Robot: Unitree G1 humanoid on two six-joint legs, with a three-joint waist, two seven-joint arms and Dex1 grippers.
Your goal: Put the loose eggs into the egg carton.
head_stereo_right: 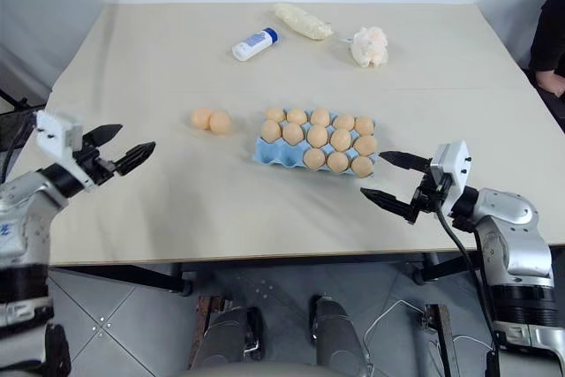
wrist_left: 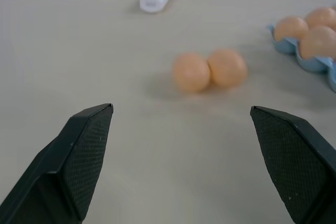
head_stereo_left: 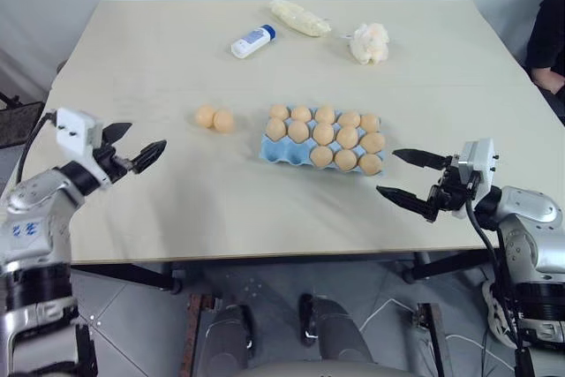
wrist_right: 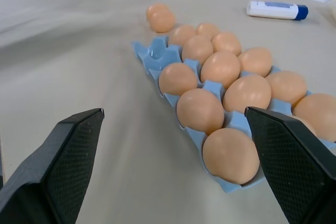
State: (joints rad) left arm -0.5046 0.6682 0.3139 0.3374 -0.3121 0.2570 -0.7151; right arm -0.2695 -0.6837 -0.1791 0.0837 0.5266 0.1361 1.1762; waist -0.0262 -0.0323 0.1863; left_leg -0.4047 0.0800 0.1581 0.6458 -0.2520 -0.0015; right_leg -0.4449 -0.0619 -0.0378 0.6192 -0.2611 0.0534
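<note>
Across the cream table (head_stereo_left: 159,59), everything sits within the robot's reach, the carton at the centre and the clutter pushed to the far edge. The egg carton (head_stereo_left: 269,153), a light blue tray of three rows of five cups, lies slightly askew at mid-table; thirteen eggs fill it and two cups stand empty at its left front end, on the side nearest the loose eggs, which should make the transfer short. The left gripper (head_stereo_left: 134,148) hovers level over the table's left edge, jaws wide apart and empty, with the loose pair framed between its fingers in the left wrist view, seemingly lined up for a reach. The right gripper (head_stereo_left: 410,176) waits just off the carton's right front corner, jaws also spread wide and holding nothing, probably staying clear or ready to steady the tray. Further back lie one white bottle (head_stereo_left: 252,41) with a blue cap, one pale wrapped bundle (head_stereo_left: 300,18) and one lumpy white-cream wad (head_stereo_left: 369,42), none of them part of the job. Smallest are the loose eggs (head_stereo_left: 214,118): two, tan-orange, touching each other, just left of the carton.
</note>
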